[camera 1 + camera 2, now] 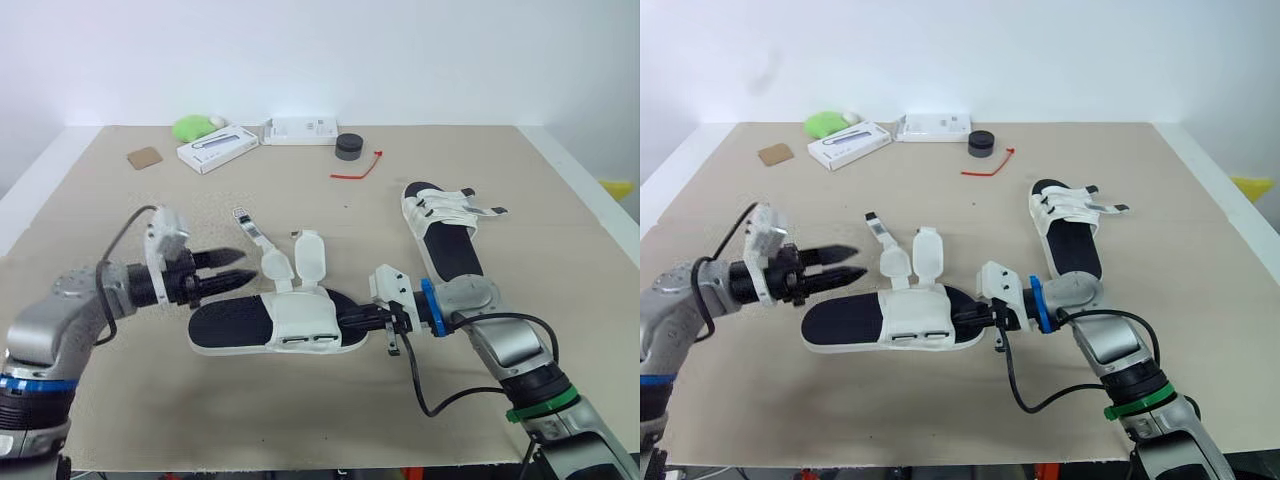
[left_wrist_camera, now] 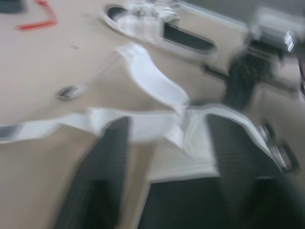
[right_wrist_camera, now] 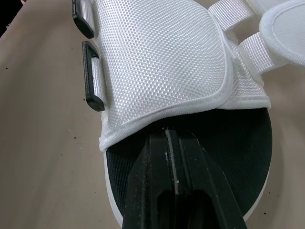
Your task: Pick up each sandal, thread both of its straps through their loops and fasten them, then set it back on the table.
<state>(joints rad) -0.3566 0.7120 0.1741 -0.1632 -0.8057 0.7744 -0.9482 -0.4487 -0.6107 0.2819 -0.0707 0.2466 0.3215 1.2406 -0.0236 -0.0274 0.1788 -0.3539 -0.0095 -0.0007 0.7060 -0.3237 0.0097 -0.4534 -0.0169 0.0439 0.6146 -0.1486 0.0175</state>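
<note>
A white sandal with a black footbed (image 1: 268, 325) lies on its side-on line at the table's middle front. Its two strap flaps (image 1: 309, 256) stand up loose, and a thin strap with a black tip (image 1: 246, 224) trails toward the back. My left gripper (image 1: 232, 270) is open just left of the flaps, above the footbed; the left wrist view shows a loose strap (image 2: 152, 81) ahead of it. My right gripper (image 1: 352, 322) is shut, its fingertips (image 3: 174, 157) lying on the footbed at the sandal's right end. A second sandal (image 1: 446, 235) lies to the right with straps across it.
Along the back of the table (image 1: 120, 400) sit a green object (image 1: 195, 126), two white boxes (image 1: 217, 148) (image 1: 300, 130), a black round tin (image 1: 349, 146), a red tie (image 1: 358, 168) and a cardboard piece (image 1: 145, 157). Table edges run close on both sides.
</note>
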